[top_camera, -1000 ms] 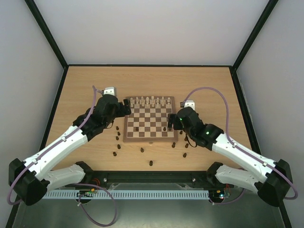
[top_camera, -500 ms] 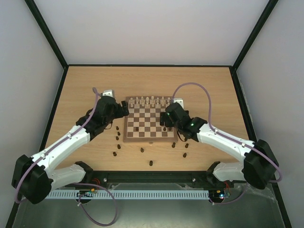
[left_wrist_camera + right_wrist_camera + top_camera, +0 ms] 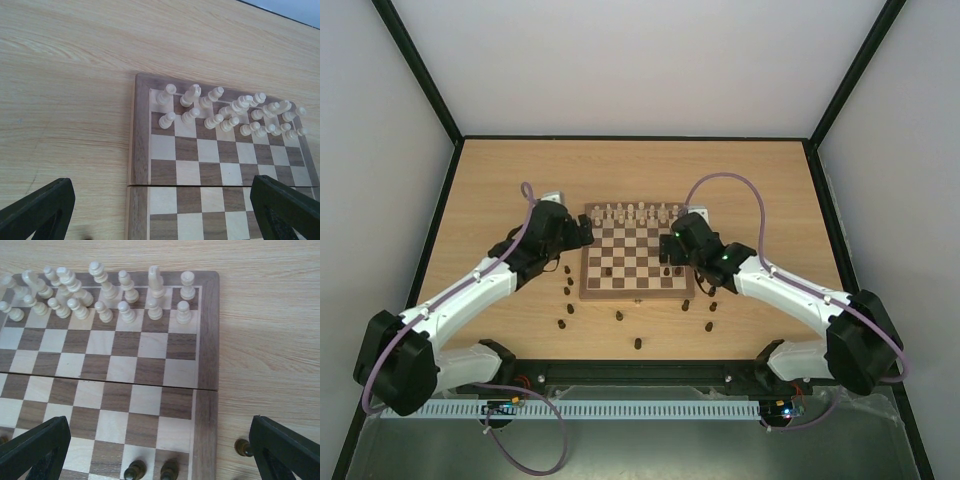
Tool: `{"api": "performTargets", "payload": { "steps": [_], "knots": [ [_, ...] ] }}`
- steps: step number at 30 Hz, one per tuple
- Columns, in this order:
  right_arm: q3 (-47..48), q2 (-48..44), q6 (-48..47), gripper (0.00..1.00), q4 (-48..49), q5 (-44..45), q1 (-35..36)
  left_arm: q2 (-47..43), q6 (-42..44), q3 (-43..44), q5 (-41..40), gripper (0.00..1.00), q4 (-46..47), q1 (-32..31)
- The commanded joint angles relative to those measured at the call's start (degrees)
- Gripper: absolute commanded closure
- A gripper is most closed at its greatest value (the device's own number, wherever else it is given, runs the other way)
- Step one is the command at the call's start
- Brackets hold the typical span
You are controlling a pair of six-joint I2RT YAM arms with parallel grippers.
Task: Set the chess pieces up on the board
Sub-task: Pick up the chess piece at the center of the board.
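The board (image 3: 587, 291) lies mid-table with cream chess pieces (image 3: 635, 212) filling its two far rows. A few dark pieces (image 3: 608, 272) stand on its near rows; several more (image 3: 619, 316) are scattered on the table in front. My left gripper (image 3: 582, 232) hovers open at the board's left edge, nothing between its fingers (image 3: 37, 210). My right gripper (image 3: 672, 250) hangs open over the board's right near corner, above two dark pieces (image 3: 135, 471). Both wrist views show the board: its left rim (image 3: 141, 150), its right rim (image 3: 206, 365), and cream rows (image 3: 225, 110), (image 3: 105, 295).
Loose dark pieces lie left of the board (image 3: 567, 290) and to its right (image 3: 713, 307); one sits just off the right rim (image 3: 242, 446). Black frame posts and walls bound the table. Purple cables loop above both arms.
The right arm has swung left and forward, bringing its gripper over the board's right side. The left arm has shifted slightly along the board's left edge. Both grippers stayed open.
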Motion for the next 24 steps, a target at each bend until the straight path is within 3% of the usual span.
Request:
{"api": "performTargets", "payload": {
  "steps": [1, 13, 20, 24],
  "knots": [
    [0.32, -1.52, 1.15, 0.01, -4.36, -1.28, -2.68, -0.18, -1.71, -1.47, 0.22, 0.01, -2.13, 0.44],
    [-7.49, -7.42, 3.82, 0.01, -6.79, -4.83, -7.35, -3.85, -2.26, -5.07, 1.34, 0.01, -4.04, 0.43],
    [-8.82, -3.48, 3.05, 0.33, -6.71, -8.35, -12.68, -0.57, -2.29, -4.95, 1.33, 0.01, -4.01, 0.45],
    [-8.41, -0.08, 1.73, 0.36, -5.84, -11.27, -16.04, -0.18, -2.13, -5.09, 1.43, 0.01, -3.62, 0.41]
  ]
}}
